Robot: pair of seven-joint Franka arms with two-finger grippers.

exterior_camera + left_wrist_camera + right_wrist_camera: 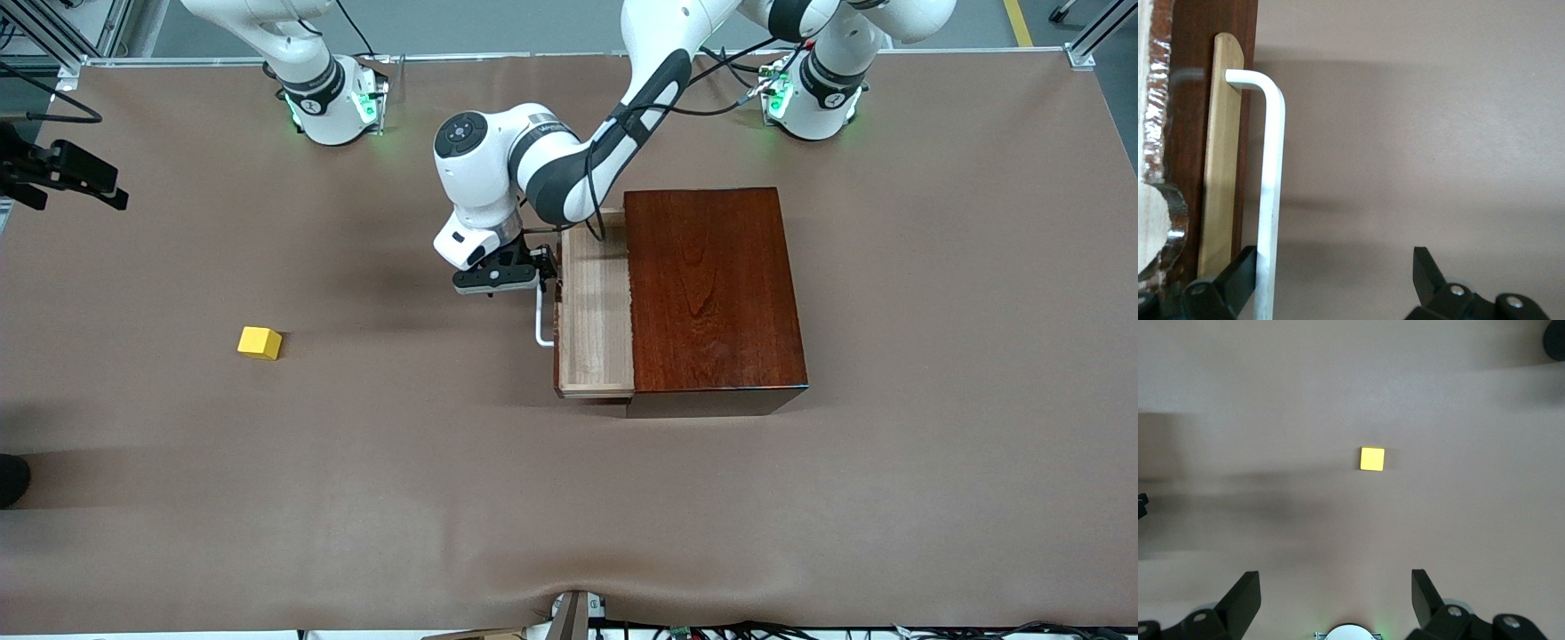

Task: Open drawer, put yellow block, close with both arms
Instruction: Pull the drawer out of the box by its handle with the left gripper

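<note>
With the drawer (594, 307) partly drawn out, its handle (1269, 193) is touched by one finger of the spread, ungrasping left gripper (503, 277), while the yellow block (260, 343), lying well apart at nine o'clock from the drawer under the raised, wide-open right gripper (1335, 600), risks being knocked aside if the descent is off-centre.

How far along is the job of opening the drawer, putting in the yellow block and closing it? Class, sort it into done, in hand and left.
Done: the drawer stands pulled partly out of the wooden box.
In hand: the left claw, open, is at the white handle; the right claw, open, is high over the yellow block.
Left: the block lies on the table, ungrasped; placing it and closing.
</note>
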